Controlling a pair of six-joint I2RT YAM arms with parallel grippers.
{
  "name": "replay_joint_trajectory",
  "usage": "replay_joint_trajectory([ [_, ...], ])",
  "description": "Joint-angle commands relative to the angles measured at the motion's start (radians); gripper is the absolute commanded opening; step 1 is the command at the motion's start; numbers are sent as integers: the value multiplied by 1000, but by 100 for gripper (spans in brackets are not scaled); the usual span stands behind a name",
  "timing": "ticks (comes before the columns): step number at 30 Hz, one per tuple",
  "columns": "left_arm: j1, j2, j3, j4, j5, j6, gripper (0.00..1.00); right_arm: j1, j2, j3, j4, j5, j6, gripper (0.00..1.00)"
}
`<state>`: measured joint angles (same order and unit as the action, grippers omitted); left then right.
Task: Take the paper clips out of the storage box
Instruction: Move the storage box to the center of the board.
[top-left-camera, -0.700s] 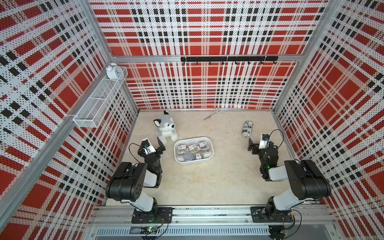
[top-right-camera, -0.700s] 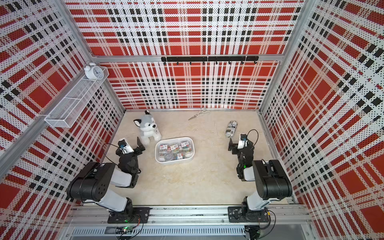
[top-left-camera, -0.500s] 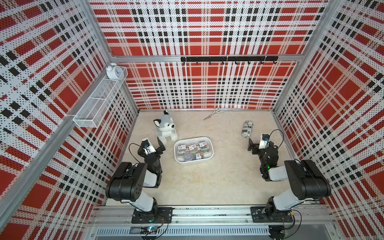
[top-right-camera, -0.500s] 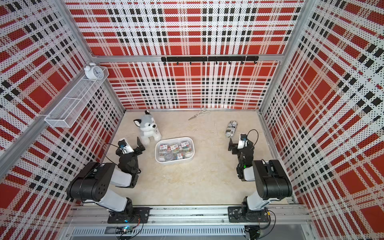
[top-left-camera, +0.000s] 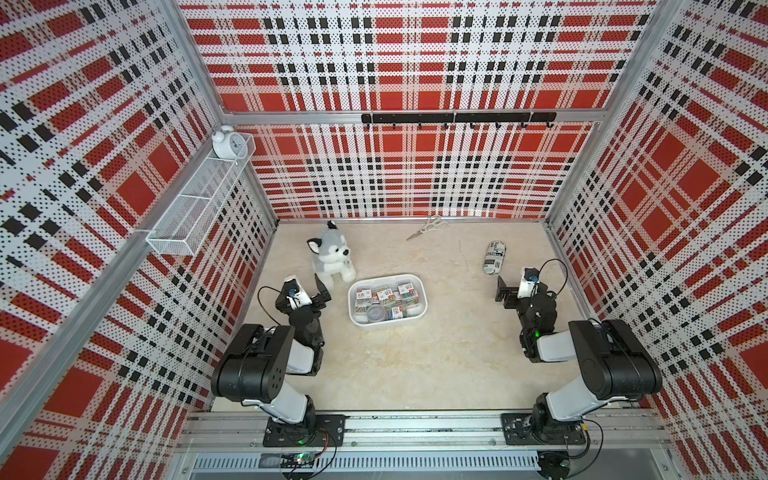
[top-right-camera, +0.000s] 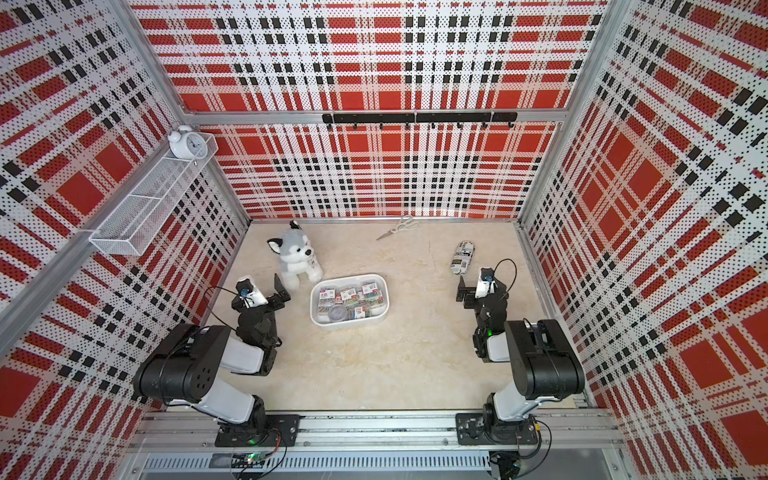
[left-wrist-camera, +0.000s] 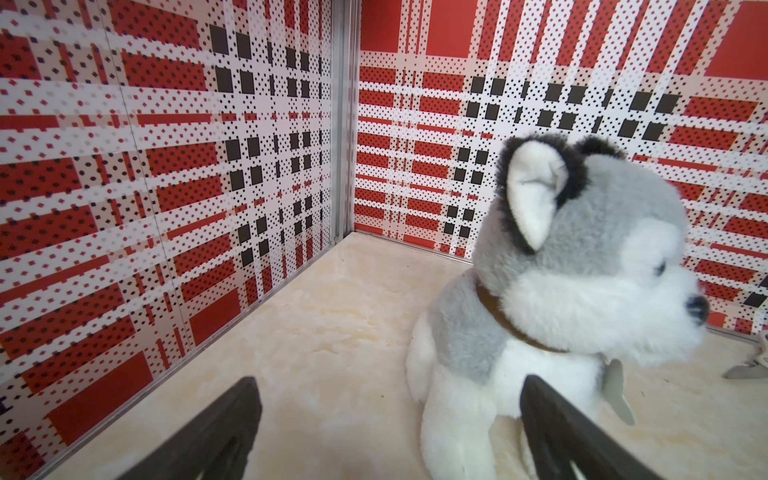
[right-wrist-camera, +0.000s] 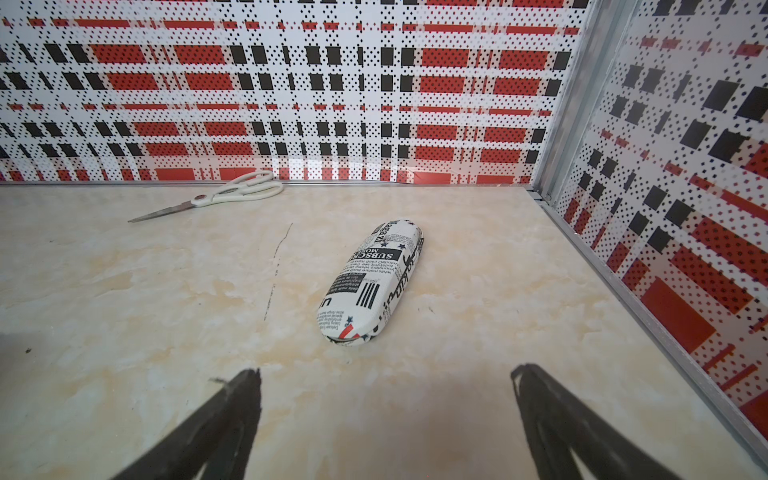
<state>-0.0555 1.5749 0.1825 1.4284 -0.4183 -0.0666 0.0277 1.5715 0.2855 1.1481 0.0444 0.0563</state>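
Nothing moved | printed case (right-wrist-camera: 370, 286) reads "SUBSC" | paper clips (top-left-camera: 386, 297) labels illegible

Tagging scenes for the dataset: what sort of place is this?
Probably a lab robot test cell: plaid perforated walls box in a table, two arms bolted to a rail, plush dog and scissors as props.

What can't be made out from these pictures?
The paper clips in the storage box: too small in both top views to count cases or read labels; neither wrist view shows them.
The scissors: cut off by the left wrist view's edge.
The alarm clock: face too small to read.
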Motion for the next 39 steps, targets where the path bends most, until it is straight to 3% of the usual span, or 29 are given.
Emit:
replay_joint_trajectory([
  [1, 9, 3, 14, 4, 19, -1, 98, -9, -2, 13, -12, -6, -7, 100],
  [4, 0, -26, 5, 7, 25, 14, 98, -4, -62, -5, -19, 40, 1, 96],
  [7, -80, -200, 46, -216, -103, 56, 99, 28, -223, 90, -333, 137, 18, 93],
  [8, -106, -269, 87, -328, -151, 41, 98, 34, -266, 153, -474, 156, 102, 94],
  [10, -159, -367, 159, -511, -213, 8, 98, 44, -306, 255, -662, 115, 180, 94],
  [12, -241, -445, 232, -659, -285, -11, 99, 110, -317, 385, -853, 118, 173, 94],
  [14, -284, -503, 322, -836, -323, -44, 99, 191, -295, 523, -1009, 122, 154, 94],
  [16, -309, -541, 418, -1030, -324, -100, 94, 248, -243, 691, -1155, 107, 156, 94],
  [17, -311, -553, 473, -1145, -323, -145, 91, 272, -212, 758, -1306, 66, 175, 93],
  [22, -313, -578, 621, -1504, -250, -261, 86, 387, -9, 1045, -1620, -63, 246, 91],
  [28, -313, -570, 654, -1655, -176, -299, 83, 491, 232, 1233, -1835, -118, 270, 80],
  [39, -309, -549, 623, -1668, -143, -358, 82, 556, 367, 1255, -1877, -191, 281, 63],
])
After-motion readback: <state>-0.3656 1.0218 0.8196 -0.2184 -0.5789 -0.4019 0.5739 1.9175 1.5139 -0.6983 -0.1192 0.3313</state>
